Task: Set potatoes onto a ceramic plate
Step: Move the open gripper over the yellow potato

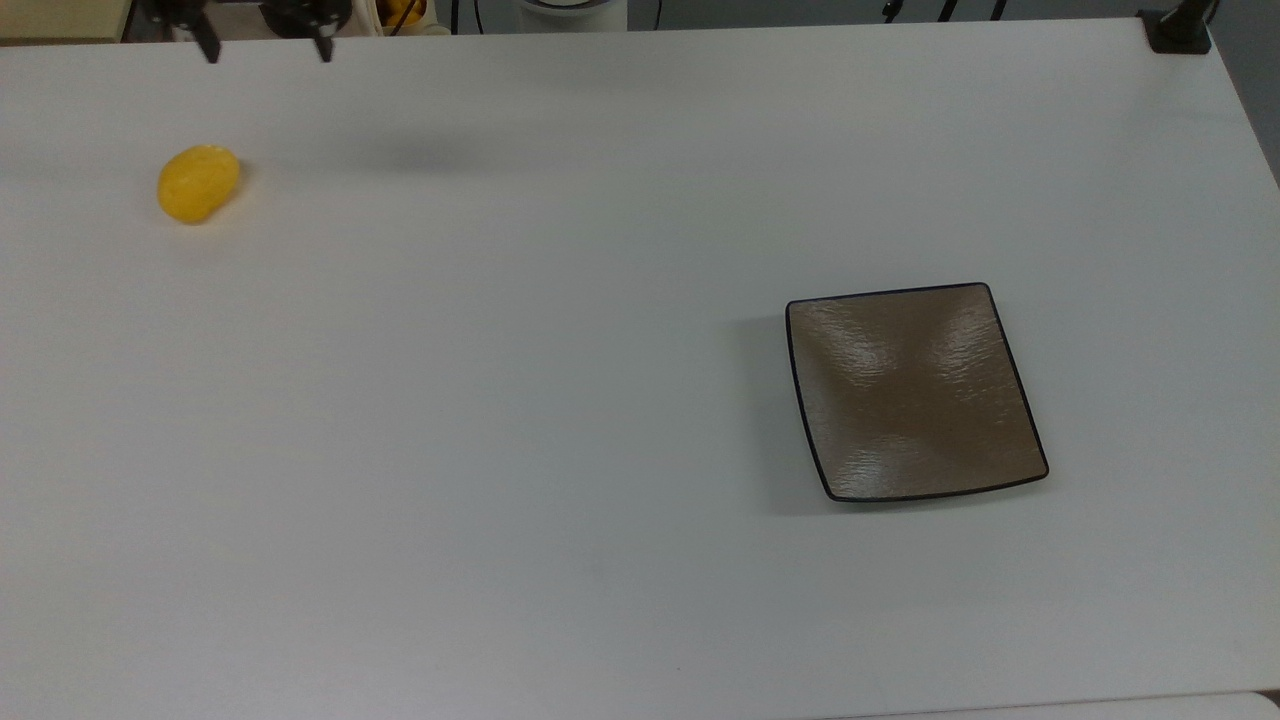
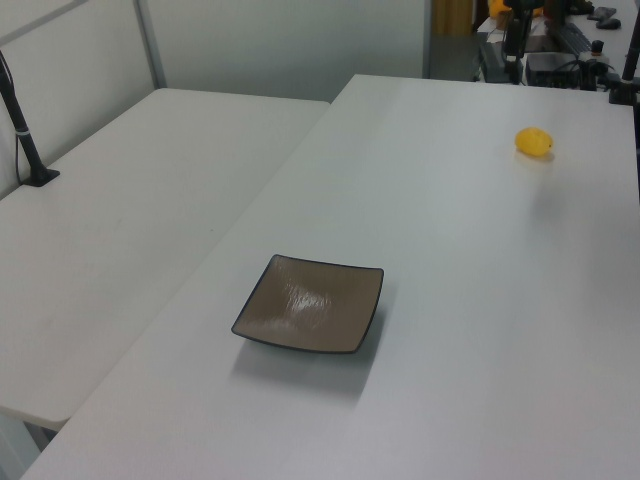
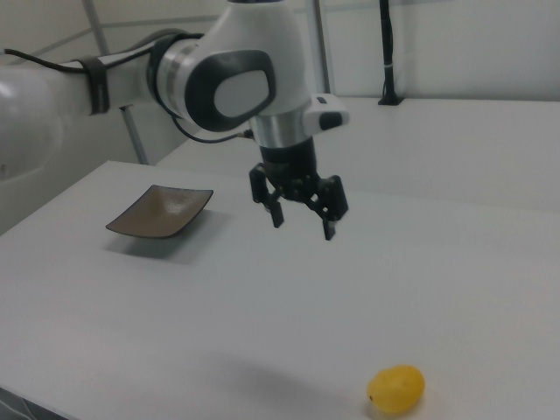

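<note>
The white table (image 1: 560,400) carries little: the potato (image 1: 198,183) and the ceramic plate (image 1: 912,392) lie well apart on it, with bare tabletop between them. In the left view a second white table (image 2: 130,220) adjoins the first along one long edge, and a black post (image 2: 24,130) with a cable stands clamped near its far side; a similar black post (image 3: 385,52) rises behind the tables in the right view. The potato (image 3: 396,388) rests on its side near the table's edge, untouched, at the top view's left. The plate (image 3: 161,211) sits flat with nothing on it, toward the top view's right. The gripper (image 3: 304,220) hangs in the air above the table, pointing down, its two black fingers (image 3: 331,217) spread wide apart and holding nothing. In the right view it is between plate and potato, nearer the plate and clear of both. In the top view the fingertips (image 1: 210,48) show at the upper edge, above the potato.
</note>
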`<state>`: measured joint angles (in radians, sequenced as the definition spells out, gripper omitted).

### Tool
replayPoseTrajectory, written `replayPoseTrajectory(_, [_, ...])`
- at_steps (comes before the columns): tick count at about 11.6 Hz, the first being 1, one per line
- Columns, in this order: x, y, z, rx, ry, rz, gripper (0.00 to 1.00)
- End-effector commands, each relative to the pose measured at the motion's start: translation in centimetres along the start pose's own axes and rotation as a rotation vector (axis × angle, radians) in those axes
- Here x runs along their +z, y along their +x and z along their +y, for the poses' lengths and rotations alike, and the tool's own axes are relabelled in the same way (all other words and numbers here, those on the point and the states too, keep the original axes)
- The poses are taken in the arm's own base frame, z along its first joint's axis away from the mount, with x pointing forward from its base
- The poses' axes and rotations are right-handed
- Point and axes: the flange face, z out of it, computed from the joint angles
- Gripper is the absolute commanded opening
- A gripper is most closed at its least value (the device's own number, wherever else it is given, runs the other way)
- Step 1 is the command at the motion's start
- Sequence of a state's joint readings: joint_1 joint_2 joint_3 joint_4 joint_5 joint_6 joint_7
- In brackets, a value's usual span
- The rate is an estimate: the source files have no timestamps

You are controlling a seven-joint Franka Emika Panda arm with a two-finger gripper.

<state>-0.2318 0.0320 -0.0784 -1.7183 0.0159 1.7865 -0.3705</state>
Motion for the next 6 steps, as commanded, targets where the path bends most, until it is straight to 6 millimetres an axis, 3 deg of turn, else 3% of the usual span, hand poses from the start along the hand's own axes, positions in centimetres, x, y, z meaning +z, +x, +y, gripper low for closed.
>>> replayPoseTrajectory(1, [2.4,0.1,5.2,0.063,-0.047,0.037,1.0])
replayPoseTrajectory(3, [3.2,-1.1,7.9,0.111,-0.056,0.029,1.0])
replayPoseTrajectory(6, [7.4,-2.2,10.1,0.163,-0.047,-0.023,1.0])
